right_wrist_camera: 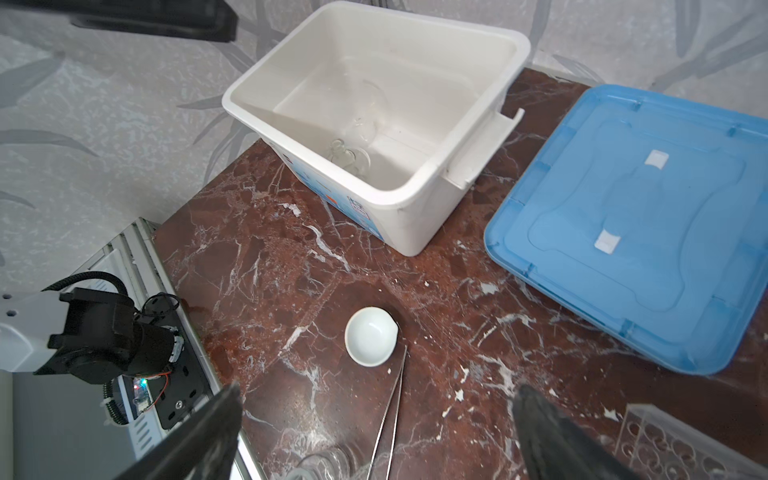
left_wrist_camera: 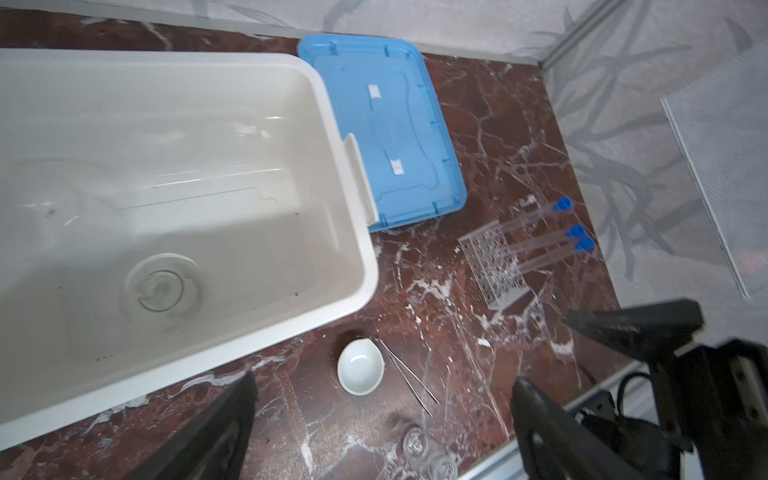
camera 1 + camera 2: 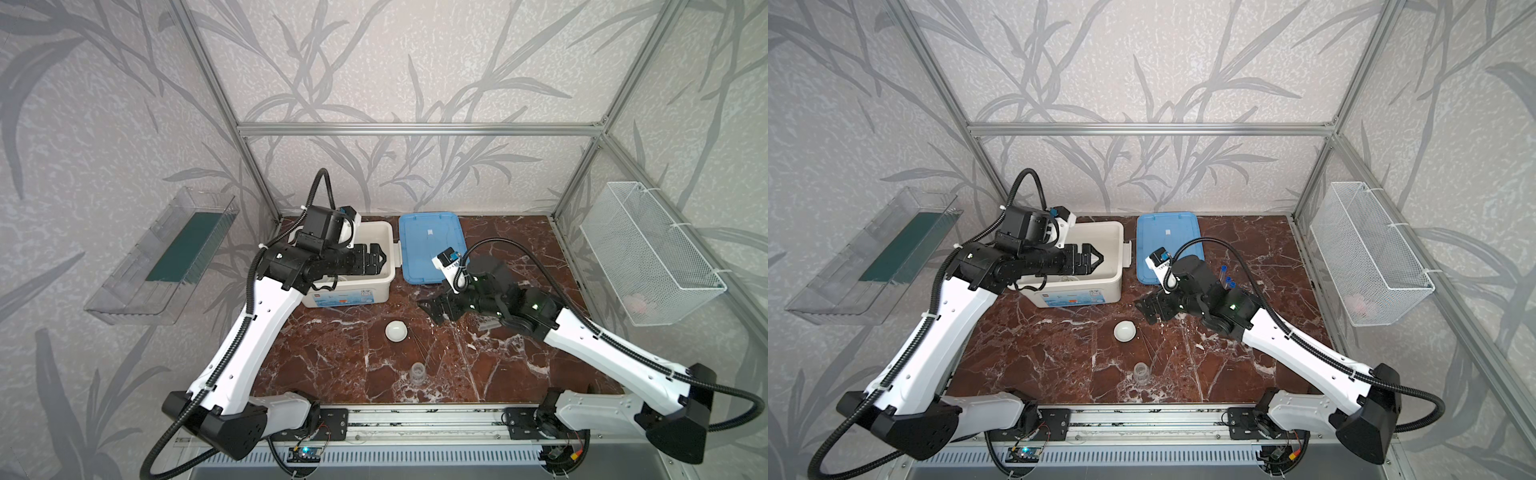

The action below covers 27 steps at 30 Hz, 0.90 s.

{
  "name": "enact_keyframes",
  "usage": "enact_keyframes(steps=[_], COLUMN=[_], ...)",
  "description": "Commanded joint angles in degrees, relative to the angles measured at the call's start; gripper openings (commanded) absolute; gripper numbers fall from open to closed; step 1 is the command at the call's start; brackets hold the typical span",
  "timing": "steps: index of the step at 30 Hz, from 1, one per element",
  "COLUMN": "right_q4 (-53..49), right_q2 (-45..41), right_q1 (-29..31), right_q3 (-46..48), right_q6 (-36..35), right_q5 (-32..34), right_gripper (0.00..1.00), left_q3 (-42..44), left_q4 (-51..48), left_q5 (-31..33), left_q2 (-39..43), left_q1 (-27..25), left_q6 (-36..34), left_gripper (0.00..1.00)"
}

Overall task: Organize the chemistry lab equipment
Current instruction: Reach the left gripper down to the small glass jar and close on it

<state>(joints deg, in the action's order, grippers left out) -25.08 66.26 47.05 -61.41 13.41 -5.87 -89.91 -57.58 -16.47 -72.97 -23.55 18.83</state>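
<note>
White dish (image 3: 396, 331) centre frame, clear beaker (image 3: 418, 371) below it. 3 blue-capped test tubes (image 3: 1226, 277) in rack (image 2: 492, 262), right of centre. Left gripper (image 3: 384, 260) over white box (image 3: 353, 297), right gripper (image 3: 429, 311) near dish: both released, empty.

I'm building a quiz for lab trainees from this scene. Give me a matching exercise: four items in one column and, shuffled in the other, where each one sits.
Things
1. white dish
2. blue lid
3. test tubes
4. clear glass vessel

Places
A. inside the white box
B. standing in the clear rack
C. on the table, next to the tweezers
D. flat on the table, beside the white box

Pairs: 1-C, 2-D, 3-B, 4-A
</note>
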Motion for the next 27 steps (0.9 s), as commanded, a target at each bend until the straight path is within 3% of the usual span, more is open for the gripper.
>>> enact_keyframes(steps=[1, 5, 13, 20, 27], right_q4=[-2.9, -5.8, -6.9, -5.6, -6.7], right_q2=[-4.4, -7.9, -10.0, -9.9, -11.0], right_q1=[-2.8, -6.1, -6.3, -6.3, -6.3], right_q3=[4.6, 8.9, 14.2, 16.4, 17.6], right_q6=[0.7, 1.6, 2.9, 5.6, 6.7], right_q5=[0.0, -3.7, -3.1, -0.3, 2.5], right_gripper=[1.0, 0.95, 0.89, 0.88, 0.87], left_q3=[1.8, 6.8, 19.1, 26.0, 29.7], left_q4=[-3.2, -2.8, 3.6, 9.7, 15.0], left_q5=[-3.0, -2.6, -0.8, 5.9, 9.9], left_q2=[1.3, 2.8, 4.1, -1.3, -7.0], left_q1=[-3.9, -10.4, -20.7, -31.0, -37.4], left_q6=[-2.2, -1.7, 3.8, 8.8, 13.3], left_gripper=[0.94, 0.91, 0.89, 0.86, 0.86])
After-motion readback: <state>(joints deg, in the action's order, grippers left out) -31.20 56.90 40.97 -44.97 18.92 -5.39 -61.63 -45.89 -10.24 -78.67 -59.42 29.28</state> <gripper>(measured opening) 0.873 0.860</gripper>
